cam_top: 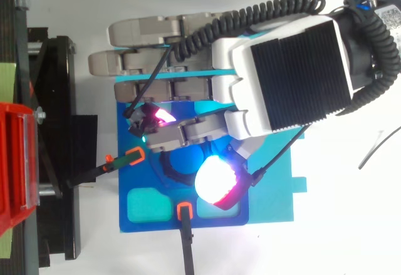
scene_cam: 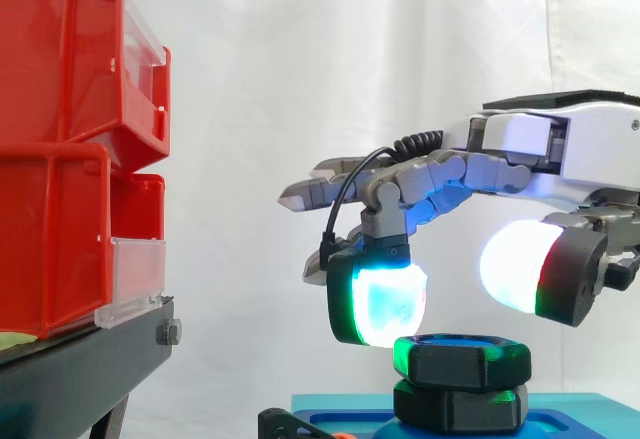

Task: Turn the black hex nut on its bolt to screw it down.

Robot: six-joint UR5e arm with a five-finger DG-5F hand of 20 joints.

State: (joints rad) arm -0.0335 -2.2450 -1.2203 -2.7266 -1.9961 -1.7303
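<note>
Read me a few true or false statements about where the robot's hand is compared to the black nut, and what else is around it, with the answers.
1. The black hex nut stands above a blue base. True.
2. The hand clamps the nut between thumb and fingers. False: the white-glowing thumb pad hangs above the nut, apart from it.
3. Red bins sit on a black stand at the side view's left. True.
4. In the side view, the hand reaches in from the left. False: it comes in from the right edge.
</note>
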